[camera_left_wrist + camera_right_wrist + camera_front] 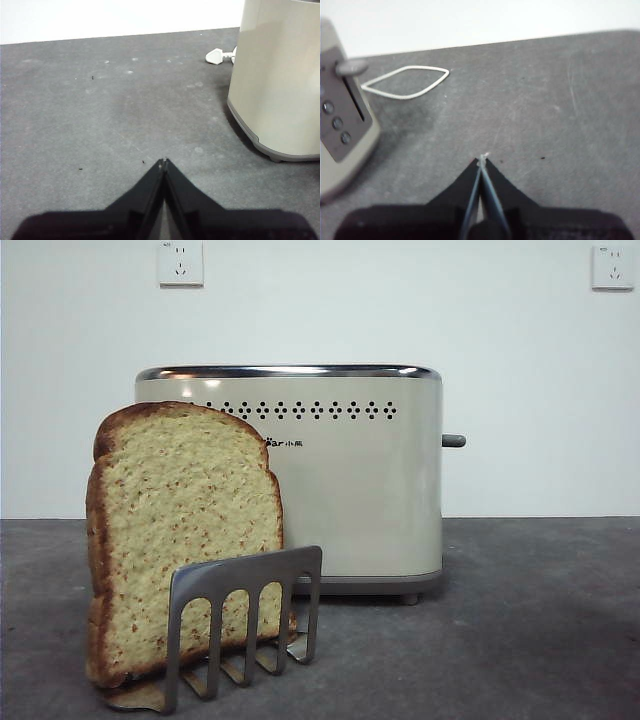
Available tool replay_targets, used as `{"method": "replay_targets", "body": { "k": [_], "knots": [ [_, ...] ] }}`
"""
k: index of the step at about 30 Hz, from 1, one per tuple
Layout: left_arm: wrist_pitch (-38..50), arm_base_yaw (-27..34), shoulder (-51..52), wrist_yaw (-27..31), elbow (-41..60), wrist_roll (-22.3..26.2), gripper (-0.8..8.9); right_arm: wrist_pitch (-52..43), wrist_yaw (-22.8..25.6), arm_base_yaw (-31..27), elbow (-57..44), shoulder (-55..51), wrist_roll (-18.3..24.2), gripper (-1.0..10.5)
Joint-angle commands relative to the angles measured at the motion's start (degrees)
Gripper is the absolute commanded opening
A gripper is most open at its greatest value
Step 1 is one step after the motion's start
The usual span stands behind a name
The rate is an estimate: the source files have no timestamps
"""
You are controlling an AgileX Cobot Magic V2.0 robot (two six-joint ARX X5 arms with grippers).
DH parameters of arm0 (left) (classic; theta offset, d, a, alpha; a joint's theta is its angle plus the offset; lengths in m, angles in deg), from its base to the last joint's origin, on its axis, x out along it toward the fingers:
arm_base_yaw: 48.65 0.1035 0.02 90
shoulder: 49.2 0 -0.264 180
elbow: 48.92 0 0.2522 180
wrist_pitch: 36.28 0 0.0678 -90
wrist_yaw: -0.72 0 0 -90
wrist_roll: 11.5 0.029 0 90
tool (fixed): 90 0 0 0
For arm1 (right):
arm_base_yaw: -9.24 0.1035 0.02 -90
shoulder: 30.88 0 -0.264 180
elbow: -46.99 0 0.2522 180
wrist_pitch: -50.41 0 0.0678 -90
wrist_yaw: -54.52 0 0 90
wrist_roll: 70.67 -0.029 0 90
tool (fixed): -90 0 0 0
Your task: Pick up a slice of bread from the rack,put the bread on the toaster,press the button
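In the front view a large slice of bread with a dark brown crust stands upright in a small steel rack, near and left. Behind it stands the cream toaster with a chrome top rim. Its grey button sticks out of its right side. Neither arm shows in the front view. My left gripper is shut and empty above the grey table, with the toaster's body beside it. My right gripper is shut and empty, off the toaster's control side, where the lever shows.
A white power plug lies behind the toaster, and a loop of white cord lies on the table past its control side. Two white wall sockets sit high on the back wall. The grey table spreads to the right.
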Motion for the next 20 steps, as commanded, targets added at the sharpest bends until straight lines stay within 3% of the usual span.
{"method": "replay_targets", "body": {
  "k": [1,5,8,15,20],
  "knots": [
    [0.2,0.17,0.0,0.0,0.57,-0.35,-0.02,-0.31,-0.39,0.04,-0.59,0.24,-6.97,0.0],
    [0.9,0.17,0.0,0.02,0.55,-0.42,-0.04,0.52,-2.73,0.02,0.13,0.24,-15.26,-0.1],
    [0.79,0.17,-0.02,0.0,-0.48,-2.23,-0.05,3.91,-3.17,0.02,2.43,0.24,-18.62,-0.1],
    [-1.29,0.17,-2.84,-0.57,-8.35,-5.95,-0.05,8.85,-3.13,0.02,10.51,0.35,-18.56,-0.1],
    [-7.21,0.17,-10.19,-5.95,-19.23,-7.45,-0.05,11.56,-3.15,0.02,17.22,1.77,-18.14,-0.1]
  ]
}}
